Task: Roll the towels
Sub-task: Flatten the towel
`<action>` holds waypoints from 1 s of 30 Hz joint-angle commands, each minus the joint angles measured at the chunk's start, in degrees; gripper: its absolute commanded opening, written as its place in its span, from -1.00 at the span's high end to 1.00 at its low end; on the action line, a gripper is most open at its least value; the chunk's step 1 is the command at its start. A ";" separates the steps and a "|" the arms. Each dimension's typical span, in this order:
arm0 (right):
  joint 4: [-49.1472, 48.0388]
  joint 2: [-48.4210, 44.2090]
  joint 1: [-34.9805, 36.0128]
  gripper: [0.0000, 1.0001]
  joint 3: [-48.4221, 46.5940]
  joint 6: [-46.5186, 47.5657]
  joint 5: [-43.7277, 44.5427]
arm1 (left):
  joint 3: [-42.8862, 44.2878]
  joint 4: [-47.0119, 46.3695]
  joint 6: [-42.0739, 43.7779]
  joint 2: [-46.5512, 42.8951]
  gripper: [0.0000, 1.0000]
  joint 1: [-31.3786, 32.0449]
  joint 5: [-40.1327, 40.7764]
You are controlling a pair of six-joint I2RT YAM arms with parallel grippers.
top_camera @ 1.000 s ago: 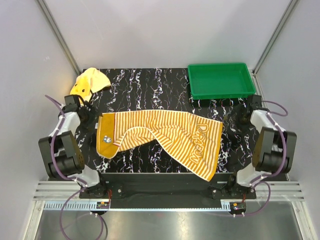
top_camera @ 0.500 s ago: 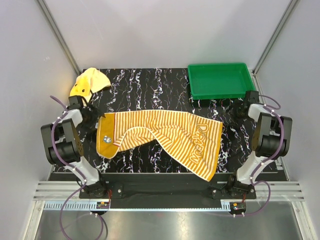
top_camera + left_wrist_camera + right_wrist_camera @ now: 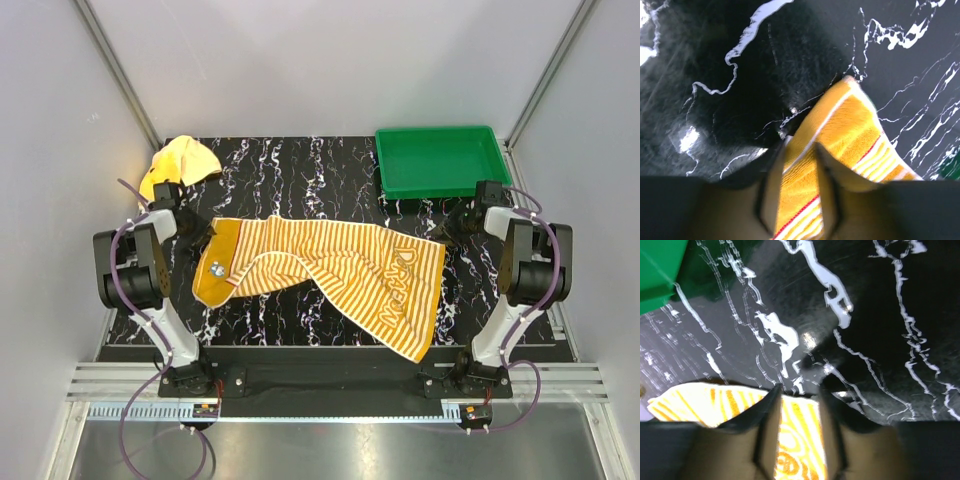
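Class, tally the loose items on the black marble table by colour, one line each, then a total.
orange-and-cream striped towel: 1
yellow towel: 1
green tray: 1
Total: 3

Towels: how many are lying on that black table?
2. The striped towel sprawls across the middle of the table; the yellow towel sits crumpled at its far left corner. None looks hidden.

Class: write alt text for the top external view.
A long orange-and-cream striped towel lies across a black marbled table, left gripper and right gripper at its ends. Behind: small yellow towel left, green plastic tray right.
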State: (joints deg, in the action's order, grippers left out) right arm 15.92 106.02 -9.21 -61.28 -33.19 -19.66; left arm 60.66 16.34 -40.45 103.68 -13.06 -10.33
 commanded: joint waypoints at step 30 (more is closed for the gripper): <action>9.22 -7.23 5.34 -0.11 4.32 3.13 11.58 | -0.63 -1.22 -0.86 -3.04 1.00 -0.65 0.57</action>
State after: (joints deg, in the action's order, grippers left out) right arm 26.28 98.65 -6.94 -57.82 -29.76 -5.78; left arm 60.49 16.84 -40.66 103.24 -13.41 -9.76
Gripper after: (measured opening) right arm 0.572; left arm 0.034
